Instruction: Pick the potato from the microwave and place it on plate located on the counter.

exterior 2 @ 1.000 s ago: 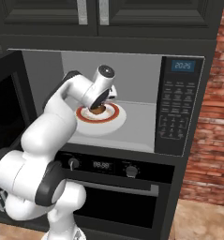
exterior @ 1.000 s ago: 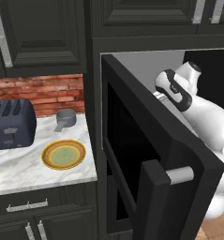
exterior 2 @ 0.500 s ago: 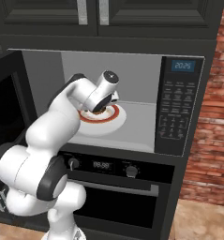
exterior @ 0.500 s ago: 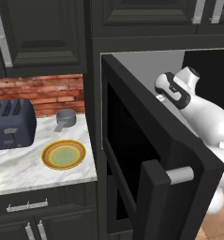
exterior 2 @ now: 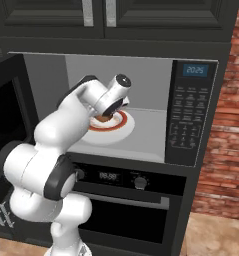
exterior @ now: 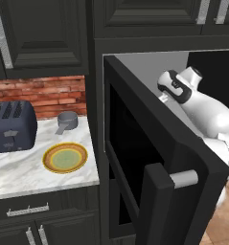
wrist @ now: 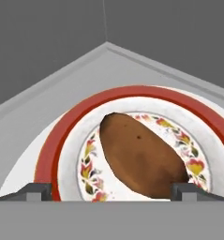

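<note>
The small brown oval potato (wrist: 140, 158) lies on a white dish with a red rim and a flowered inner ring (wrist: 66, 140), which sits on the light grey floor inside the large black box microwave (exterior 2: 191, 115). The microwave's dark glass door (exterior: 149, 158) stands swung open. In the hand view the potato fills the dish's centre, its long axis running from 11 o'clock to 4 o'clock. The white arm's two-finger gripper (wrist: 111, 191) hangs over the dish with its dark tips spread wide apart, one at 8 o'clock of the potato, the other at 4 o'clock; whether either touches the potato cannot be told. On the white-grey veined marble counter (exterior: 20, 172), the round plate with a yellow-orange rim and pale green centre (exterior: 65, 157) sits at 6 o'clock of a small grey pot (exterior: 67, 121) and near a dark blue-grey slotted toaster (exterior: 10, 127).
</note>
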Motion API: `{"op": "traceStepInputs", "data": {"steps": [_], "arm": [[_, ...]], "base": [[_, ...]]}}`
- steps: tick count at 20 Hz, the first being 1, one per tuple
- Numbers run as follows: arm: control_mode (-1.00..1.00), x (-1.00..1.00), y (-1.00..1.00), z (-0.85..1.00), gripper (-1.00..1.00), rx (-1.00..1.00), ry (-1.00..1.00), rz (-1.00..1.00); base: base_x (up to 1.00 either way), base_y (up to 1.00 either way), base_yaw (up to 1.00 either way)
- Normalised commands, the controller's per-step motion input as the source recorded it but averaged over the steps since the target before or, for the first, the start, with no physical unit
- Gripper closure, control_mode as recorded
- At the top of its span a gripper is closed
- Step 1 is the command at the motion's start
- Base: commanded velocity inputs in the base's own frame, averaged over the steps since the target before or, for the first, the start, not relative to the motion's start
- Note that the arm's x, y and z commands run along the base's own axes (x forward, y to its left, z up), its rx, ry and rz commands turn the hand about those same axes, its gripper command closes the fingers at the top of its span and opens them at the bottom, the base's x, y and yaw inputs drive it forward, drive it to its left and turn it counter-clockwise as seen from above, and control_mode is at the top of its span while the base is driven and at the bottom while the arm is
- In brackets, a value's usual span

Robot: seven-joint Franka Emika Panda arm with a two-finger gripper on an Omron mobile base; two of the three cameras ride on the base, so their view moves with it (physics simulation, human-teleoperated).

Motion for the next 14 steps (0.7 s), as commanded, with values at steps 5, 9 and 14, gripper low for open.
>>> {"op": "traceStepInputs", "data": {"steps": [5, 9, 14], "arm": [[-1.0, 0.32, -0.01, 0.0, -1.0, 0.0, 0.0, 0.04], [-1.0, 0.28, 0.0, -0.05, -1.0, 0.0, 0.0, 0.04], [-1.0, 0.12, 0.0, -0.18, -1.0, 0.0, 0.0, 0.04]], "base": [[0.0, 0.0, 0.0], [0.0, 0.0, 0.0], [0.0, 0.0, 0.0]]}}
